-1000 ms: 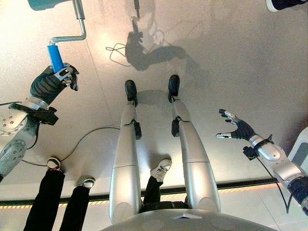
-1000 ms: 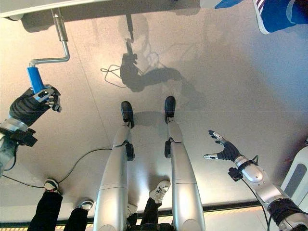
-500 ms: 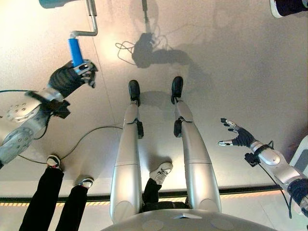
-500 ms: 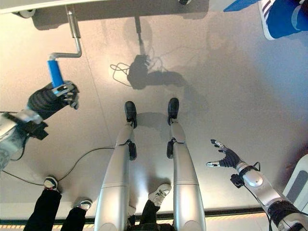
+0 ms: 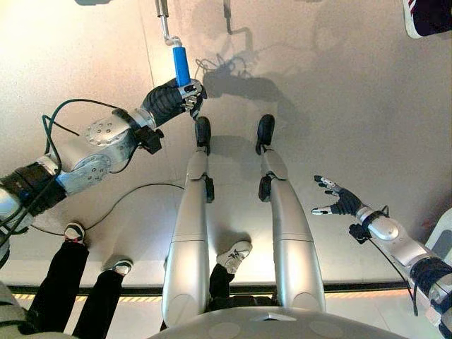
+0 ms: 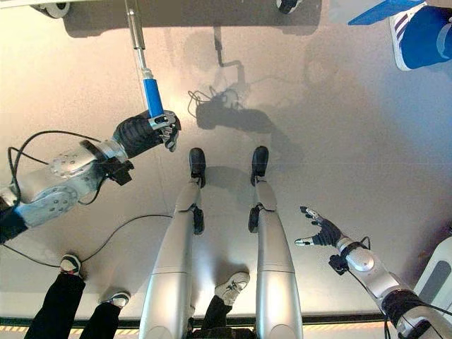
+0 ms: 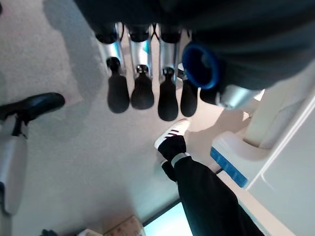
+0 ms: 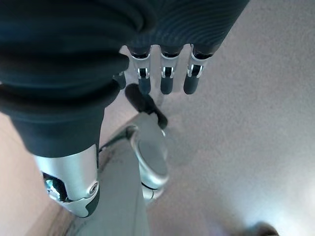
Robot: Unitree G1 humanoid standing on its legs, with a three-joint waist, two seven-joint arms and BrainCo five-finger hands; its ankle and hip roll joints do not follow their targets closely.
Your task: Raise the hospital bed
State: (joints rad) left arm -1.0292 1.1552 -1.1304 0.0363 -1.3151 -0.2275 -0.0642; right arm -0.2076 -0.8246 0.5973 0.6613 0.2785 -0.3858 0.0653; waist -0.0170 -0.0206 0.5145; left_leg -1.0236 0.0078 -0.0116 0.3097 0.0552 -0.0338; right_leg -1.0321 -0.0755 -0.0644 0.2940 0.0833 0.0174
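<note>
The bed's crank is a metal shaft [image 6: 135,32] ending in a blue handle [image 6: 152,97] that hangs down over the floor in front of me. My left hand [image 6: 145,131] is at the handle's lower end, fingers curled round it. In the left wrist view the blue handle's round end [image 7: 202,66] sits beside the dark-tipped fingers [image 7: 142,93]. My right hand [image 6: 319,232] hovers low on the right over bare floor, fingers spread and holding nothing; its straight fingers [image 8: 165,73] show in the right wrist view.
A person's legs in black trousers [image 5: 70,282] stand at the lower left, with a sneaker [image 5: 236,253] behind my legs. Bed casters [image 6: 53,8] sit at the top edge. Another shoe [image 6: 424,35] is at the top right, and white equipment [image 6: 438,268] at the right edge.
My left hand has swung the blue handle to the right and further away, turning the crank so the handle now lines up under the shaft. The right hand has barely moved.
</note>
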